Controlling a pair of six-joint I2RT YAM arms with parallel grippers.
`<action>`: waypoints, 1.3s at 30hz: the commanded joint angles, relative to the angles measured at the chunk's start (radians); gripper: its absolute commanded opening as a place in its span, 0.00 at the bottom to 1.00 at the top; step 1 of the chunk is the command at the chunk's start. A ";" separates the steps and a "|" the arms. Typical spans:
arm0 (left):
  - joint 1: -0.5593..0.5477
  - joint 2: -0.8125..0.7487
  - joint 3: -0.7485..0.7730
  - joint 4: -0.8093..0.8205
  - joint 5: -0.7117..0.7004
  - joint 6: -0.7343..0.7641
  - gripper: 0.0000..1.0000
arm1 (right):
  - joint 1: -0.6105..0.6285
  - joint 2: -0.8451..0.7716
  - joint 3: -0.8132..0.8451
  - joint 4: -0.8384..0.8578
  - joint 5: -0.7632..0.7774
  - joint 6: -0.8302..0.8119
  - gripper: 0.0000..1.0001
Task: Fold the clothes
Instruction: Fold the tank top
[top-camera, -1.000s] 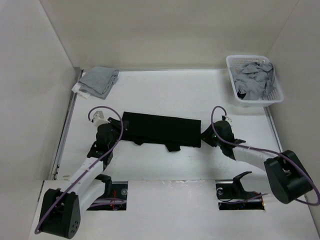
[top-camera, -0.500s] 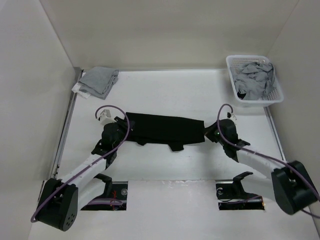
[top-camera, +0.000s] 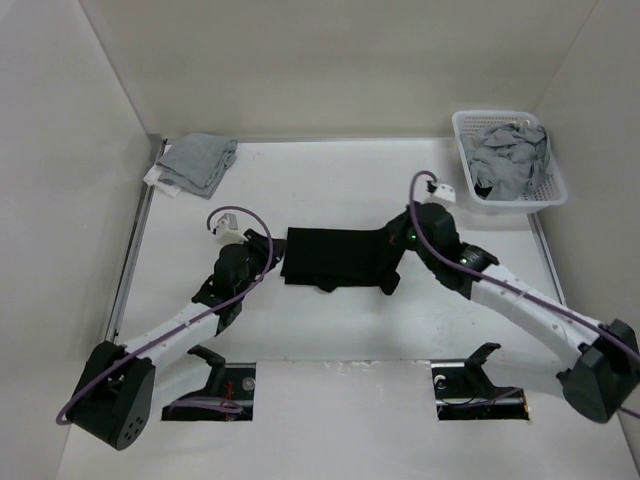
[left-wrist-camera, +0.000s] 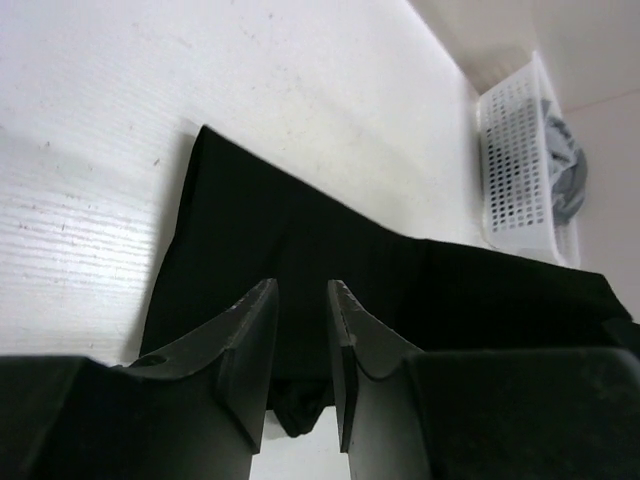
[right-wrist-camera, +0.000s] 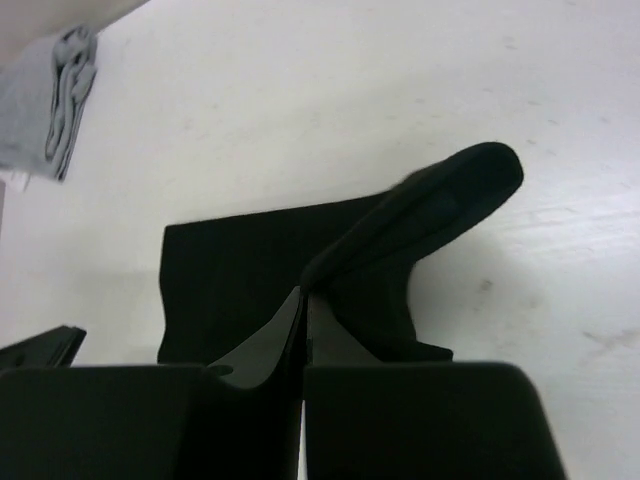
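Note:
The clothes (top-camera: 335, 258) are a black garment lying across the middle of the table, its right end lifted and doubled over to the left. My right gripper (top-camera: 398, 245) is shut on that lifted end. In the right wrist view a fold of the clothes (right-wrist-camera: 240, 270) rises from the closed tips of the right gripper (right-wrist-camera: 303, 292). My left gripper (top-camera: 272, 256) sits at the garment's left edge. In the left wrist view the left gripper (left-wrist-camera: 302, 290) has its jaws parted over the clothes (left-wrist-camera: 300, 220), and a small lump of fabric shows low in the gap.
A white basket (top-camera: 460, 125) holding grey garments (top-camera: 510, 155) stands at the back right, also seen as the basket (left-wrist-camera: 515, 160). A folded grey cloth (top-camera: 195, 163) lies at the back left. White walls enclose the table on three sides.
The right gripper shut on the garment's right end and carried it up and left, shortening the black shape. The left gripper moved right a little and its jaws widened.

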 joint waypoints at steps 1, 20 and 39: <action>0.029 -0.085 0.010 0.044 0.006 -0.007 0.25 | 0.107 0.139 0.155 -0.059 0.088 -0.102 0.00; 0.378 -0.354 -0.073 -0.125 0.225 -0.076 0.26 | 0.448 0.905 0.912 -0.286 0.070 -0.046 0.37; -0.035 0.229 0.010 0.209 0.072 -0.056 0.26 | 0.139 0.681 0.257 0.477 -0.364 0.006 0.06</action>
